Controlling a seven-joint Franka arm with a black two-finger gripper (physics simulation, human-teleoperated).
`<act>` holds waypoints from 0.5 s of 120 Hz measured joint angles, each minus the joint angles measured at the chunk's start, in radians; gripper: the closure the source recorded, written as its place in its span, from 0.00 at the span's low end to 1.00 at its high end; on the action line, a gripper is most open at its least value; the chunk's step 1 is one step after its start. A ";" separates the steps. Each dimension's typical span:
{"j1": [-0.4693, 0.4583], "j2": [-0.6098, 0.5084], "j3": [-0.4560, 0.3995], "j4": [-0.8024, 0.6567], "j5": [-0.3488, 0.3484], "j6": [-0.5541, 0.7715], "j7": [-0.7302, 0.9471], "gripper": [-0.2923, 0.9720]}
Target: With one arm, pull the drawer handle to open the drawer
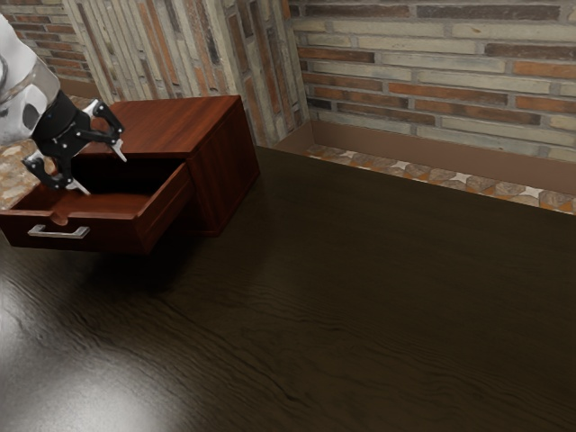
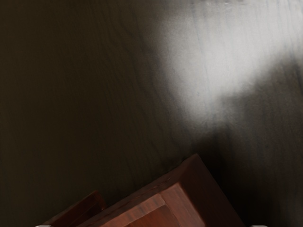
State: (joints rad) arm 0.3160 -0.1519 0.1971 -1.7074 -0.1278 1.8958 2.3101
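One drawer (image 1: 135,211) stands pulled well out of the wooden cabinet (image 1: 189,121), which sits at the far corner of the surface (image 1: 360,315) on the exterior view's left, near the brick wall (image 1: 432,72). Its metal handle (image 1: 58,232) lies across the front face. The tool (image 1: 99,171) hangs over the open drawer cavity, apart from the handle, fingers spread wide and holding nothing; in the wrist view a wooden corner (image 2: 189,194) lies just under the hand, over the dark surface.
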 joint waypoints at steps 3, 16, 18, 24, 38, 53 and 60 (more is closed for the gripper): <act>-0.015 0.012 -0.014 0.032 0.023 -0.026 -0.023 0.37; -0.129 0.080 -0.035 0.190 0.116 -0.168 -0.147 0.31; -0.147 0.085 -0.036 0.204 0.125 -0.189 -0.170 0.31; -0.185 0.094 -0.048 0.228 0.146 -0.248 -0.243 0.29; -0.239 0.105 -0.062 0.242 0.172 -0.343 -0.415 0.26; -0.226 0.112 -0.064 0.243 0.179 -0.399 -0.568 0.25; -0.206 0.113 -0.065 0.243 0.179 -0.416 -0.628 0.25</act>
State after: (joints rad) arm 0.1104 -0.0384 0.1326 -1.4645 0.0508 1.4801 1.6819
